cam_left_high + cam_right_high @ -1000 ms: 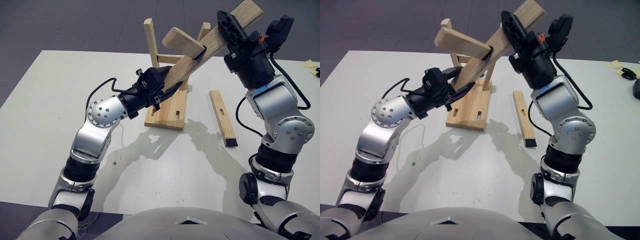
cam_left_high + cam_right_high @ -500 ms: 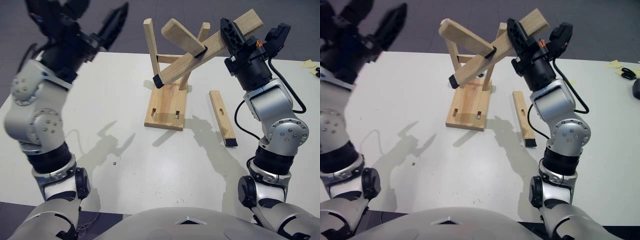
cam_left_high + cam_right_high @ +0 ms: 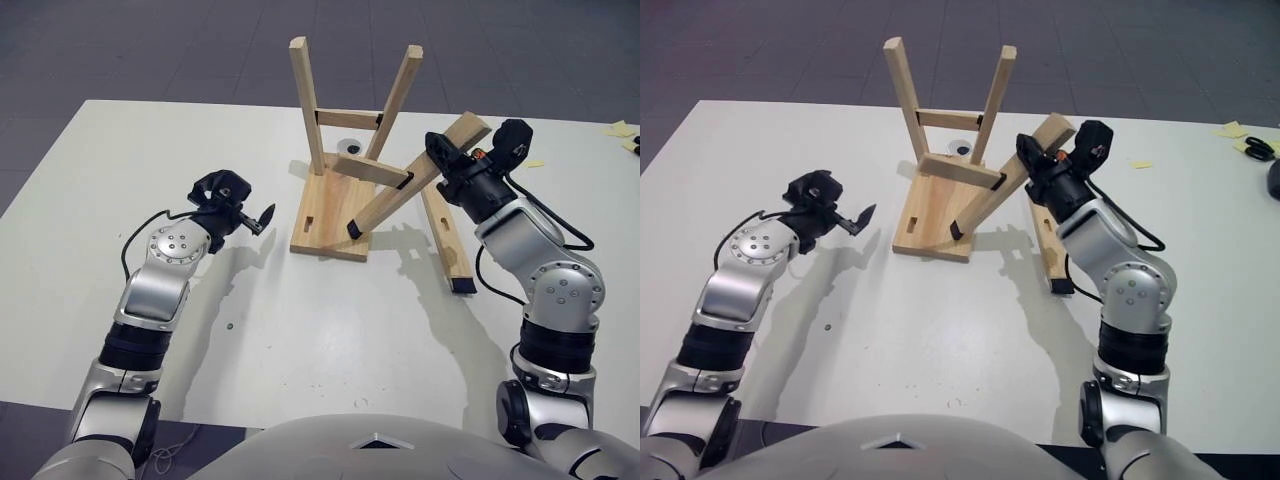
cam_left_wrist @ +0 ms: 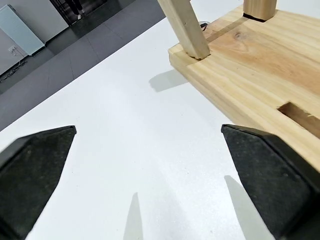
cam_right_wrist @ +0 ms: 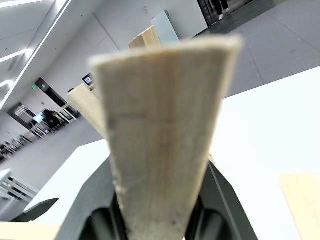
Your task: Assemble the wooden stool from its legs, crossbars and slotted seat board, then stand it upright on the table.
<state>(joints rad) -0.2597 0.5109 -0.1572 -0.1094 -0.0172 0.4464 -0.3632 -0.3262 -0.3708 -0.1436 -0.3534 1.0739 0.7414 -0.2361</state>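
**Stool about half built, third leg at the board**

From my cameras I judge this roughly halfway. The seat board (image 3: 325, 240) lies flat on the surface (image 3: 300, 340). Two upright legs (image 3: 308, 105) stand in its far slots, joined by a crossbar (image 3: 347, 118).

My right tool (image 3: 447, 160) is clenched on a third leg (image 3: 400, 192). This leg slants down toward the board, with its black-tipped end at the near right corner. I cannot tell whether that end sits in a slot or merely rests on the wood. A second crossbar (image 3: 368, 170) sticks out from this leg toward the upright pair.

My left tool (image 3: 248, 213) is released, fingers wide apart and holding nothing, low over the surface just left of the board. A fourth leg (image 3: 450, 255) lies loose on the surface to the right of the board, beside my right arm. The near left slot (image 3: 308, 222) is plainly vacant.

Left to do, as I read it: seat the third leg, fit the fourth, tie the two pairs together, then turn the stool over onto its feet.
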